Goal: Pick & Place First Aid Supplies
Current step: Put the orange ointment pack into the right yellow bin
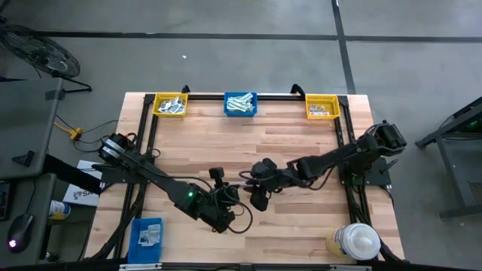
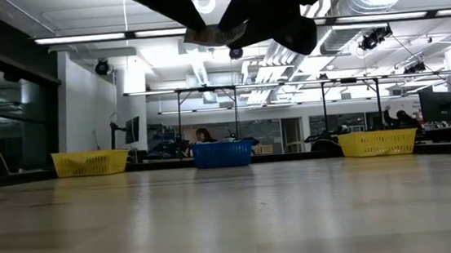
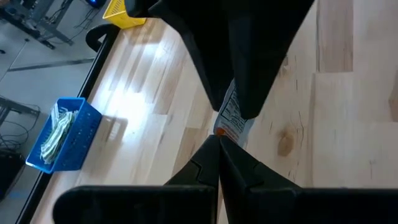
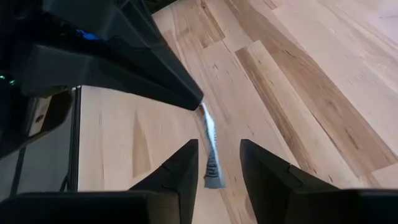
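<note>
Packet (image 4: 211,149): pinched in my left claw (image 3: 219,138), long axis pointing toward my right claw.
Right claw (image 4: 215,163): fingers apart, straddling packet's free end.

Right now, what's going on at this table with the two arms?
Both arms meet above the middle of the table. The left gripper is shut on a small packet, held in the air. The right gripper has its fingers open on either side of the packet. Three bins sit along the far edge: yellow, blue, yellow.
</note>
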